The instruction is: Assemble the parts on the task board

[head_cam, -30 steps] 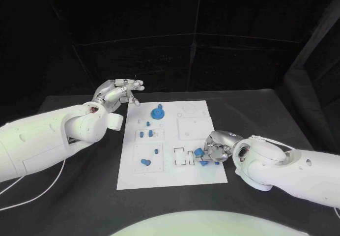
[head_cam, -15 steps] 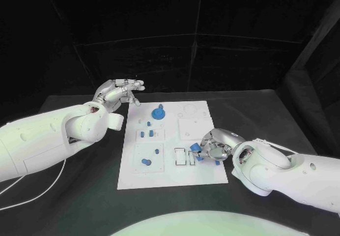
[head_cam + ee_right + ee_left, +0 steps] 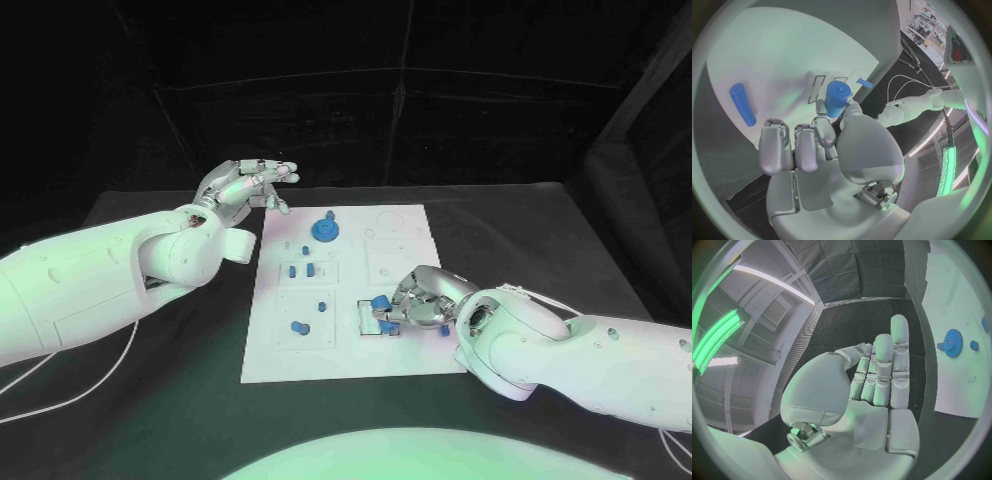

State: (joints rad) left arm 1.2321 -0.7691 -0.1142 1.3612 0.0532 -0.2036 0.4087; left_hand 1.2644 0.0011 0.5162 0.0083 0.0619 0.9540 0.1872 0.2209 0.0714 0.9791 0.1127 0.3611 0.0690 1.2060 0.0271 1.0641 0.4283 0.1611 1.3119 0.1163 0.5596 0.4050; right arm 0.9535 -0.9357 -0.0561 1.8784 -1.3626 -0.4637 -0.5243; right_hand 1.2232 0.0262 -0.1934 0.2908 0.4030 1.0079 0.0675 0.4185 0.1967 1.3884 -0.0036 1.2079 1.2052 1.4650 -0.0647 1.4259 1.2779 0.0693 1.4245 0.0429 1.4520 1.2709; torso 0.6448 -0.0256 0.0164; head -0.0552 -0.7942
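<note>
Nearest, the right hand (image 3: 414, 298) rests over the near right part of the white task board (image 3: 418, 355), above its rectangular slots (image 3: 366, 320), fingers clamped on a blue cylindrical part (image 3: 837, 98). A blue rod (image 3: 742, 104) lies loose on the board beside it. Farther up, small blue pieces (image 3: 300, 270) sit in their recesses, then a blue gear (image 3: 325, 230). Beyond the board's far left corner, the left hand (image 3: 248, 186) hovers empty, fingers apart.
</note>
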